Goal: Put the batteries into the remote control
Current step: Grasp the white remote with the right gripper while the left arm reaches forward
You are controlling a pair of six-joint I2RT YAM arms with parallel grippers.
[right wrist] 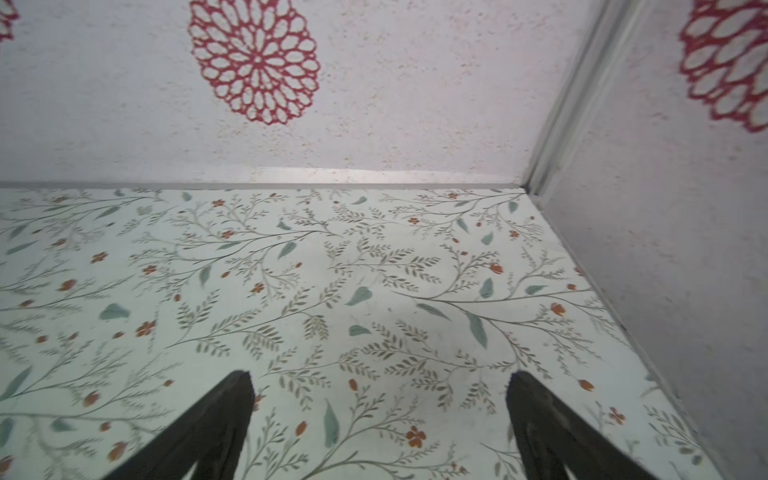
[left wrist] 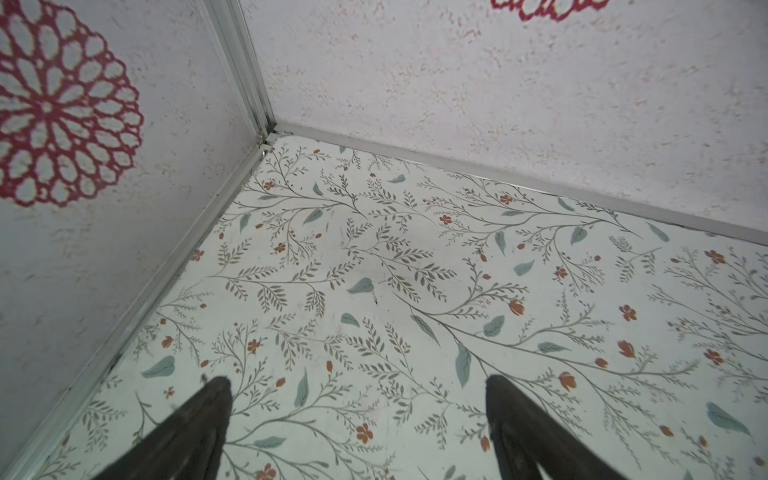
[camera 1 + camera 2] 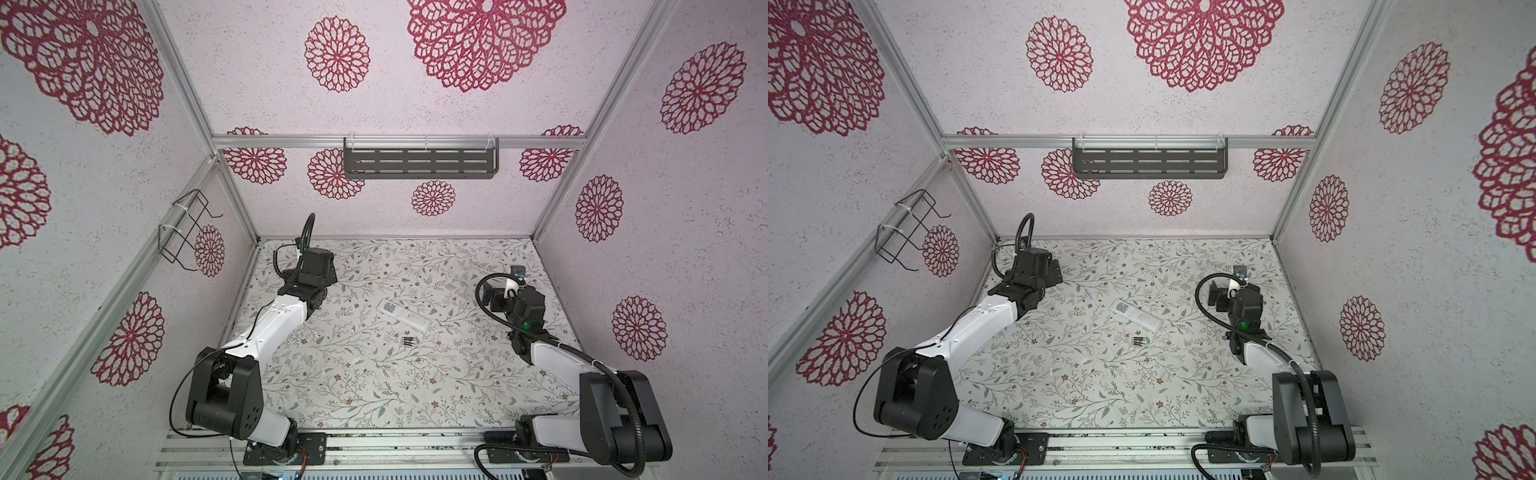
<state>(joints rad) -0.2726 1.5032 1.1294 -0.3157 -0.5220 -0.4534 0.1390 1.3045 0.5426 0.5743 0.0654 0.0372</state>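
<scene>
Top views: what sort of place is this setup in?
Likely a purpose-built robot test booth, not a real room: aluminium frame posts hold wallpapered panels, the left arm and right arm are bolted to a front rail, and a remote control and batteries lie on the floral tabletop.

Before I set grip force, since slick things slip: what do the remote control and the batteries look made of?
The remote control looks like smooth white plastic: an even surface with a soft sheen. The batteries seem to be metal cells in a dark wrap, their ends glinting silvery; they are too small to be sure.
</scene>
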